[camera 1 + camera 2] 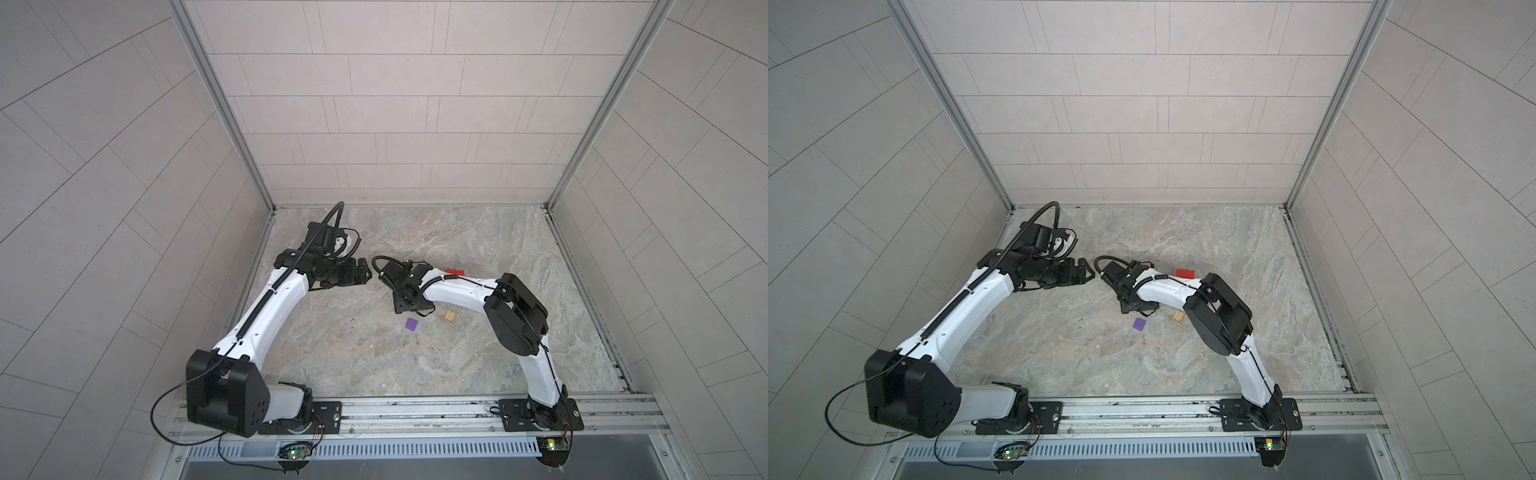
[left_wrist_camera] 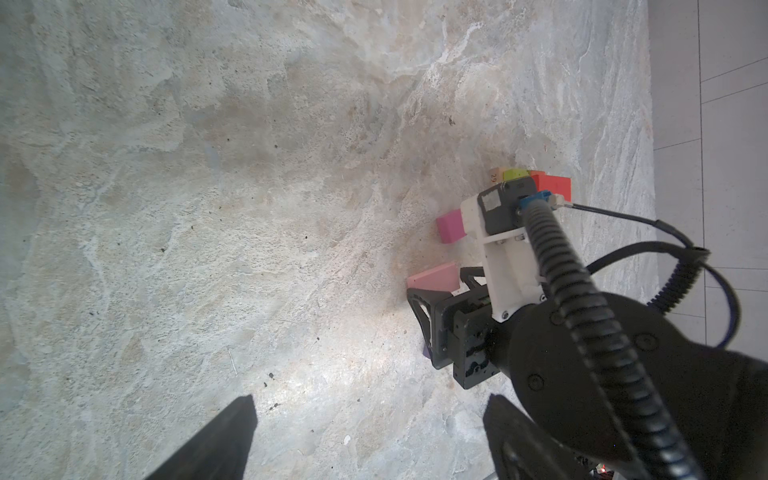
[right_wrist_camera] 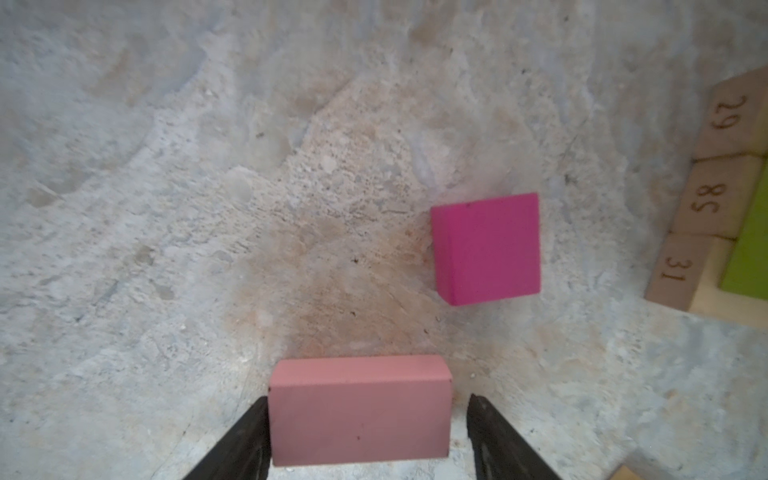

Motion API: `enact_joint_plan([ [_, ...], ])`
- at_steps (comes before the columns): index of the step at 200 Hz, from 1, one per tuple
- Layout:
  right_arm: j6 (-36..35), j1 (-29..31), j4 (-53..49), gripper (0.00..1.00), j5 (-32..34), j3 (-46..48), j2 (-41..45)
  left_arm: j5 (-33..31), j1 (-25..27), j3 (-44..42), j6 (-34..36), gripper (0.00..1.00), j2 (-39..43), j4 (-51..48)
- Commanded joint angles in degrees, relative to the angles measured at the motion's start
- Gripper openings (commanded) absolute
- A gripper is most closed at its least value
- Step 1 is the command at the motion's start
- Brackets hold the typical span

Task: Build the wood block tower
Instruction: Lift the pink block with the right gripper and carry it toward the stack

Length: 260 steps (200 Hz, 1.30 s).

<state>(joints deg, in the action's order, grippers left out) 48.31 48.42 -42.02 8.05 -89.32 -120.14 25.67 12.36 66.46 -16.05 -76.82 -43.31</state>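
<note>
Picking up the pink rectangle point(image 3: 359, 411) looked the step in hand: the right hand point(image 3: 368, 436) stood open astride it, one finger touching, the other just clear. The tower's start, tan bars point(image 3: 706, 199) under a lime green block point(image 3: 748, 245), sat near the red block point(image 1: 455, 272), about 2 o'clock from that hand in a top view. The left hand point(image 2: 369, 401) hung open, empty. The next move would call for closing squarely, lifting, and carrying onto the lime green block.

Pink rectangle point(image 3: 359, 411) flat, magenta cube point(image 3: 486, 247) nearby, lime block point(image 3: 748, 249) atop numbered tan bars point(image 3: 706, 199).
</note>
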Motion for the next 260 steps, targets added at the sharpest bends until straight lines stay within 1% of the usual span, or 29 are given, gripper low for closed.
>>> enact_joint_plan([
  [1, -0.06, -0.31, -0.75, 0.72, -0.05, -1.12, -0.43, 0.28, -0.32, -0.71, -0.12, 0.92, -0.11, 0.20],
  [38, 0.00, -0.44, -0.30, 0.67, -0.63, -1.01, -0.98, 0.39, -0.26, -0.72, -0.12, 0.92, -0.18, 0.25],
  [82, -0.07, -0.48, -0.33, 0.65, -0.61, -0.81, -0.98, 0.43, -0.31, -0.72, -0.07, 0.92, -0.18, 0.24],
  [105, -0.06, -0.70, -0.13, 0.59, -0.67, -0.51, -0.67, 0.35, -0.29, -0.72, -0.08, 0.92, -0.17, 0.20],
  [124, -0.28, -1.13, -0.14, 0.56, -0.88, 0.05, -0.05, 0.24, -0.27, -0.72, -0.06, 0.92, -0.07, 0.19],
  [155, -0.80, -2.24, -0.46, 0.53, -0.25, 1.72, 3.03, 0.34, -0.32, -0.72, 0.00, 0.92, -0.04, 0.16],
  [187, -1.81, -4.23, -2.11, 0.52, -1.24, 2.96, 6.34, 1.18, -0.32, -0.75, 0.01, 0.92, -0.36, 0.16],
  [260, -4.52, -8.49, -9.07, 0.52, -0.33, 2.58, 15.60, 1.57, -0.32, -0.73, 0.15, 0.92, -0.21, 0.16],
])
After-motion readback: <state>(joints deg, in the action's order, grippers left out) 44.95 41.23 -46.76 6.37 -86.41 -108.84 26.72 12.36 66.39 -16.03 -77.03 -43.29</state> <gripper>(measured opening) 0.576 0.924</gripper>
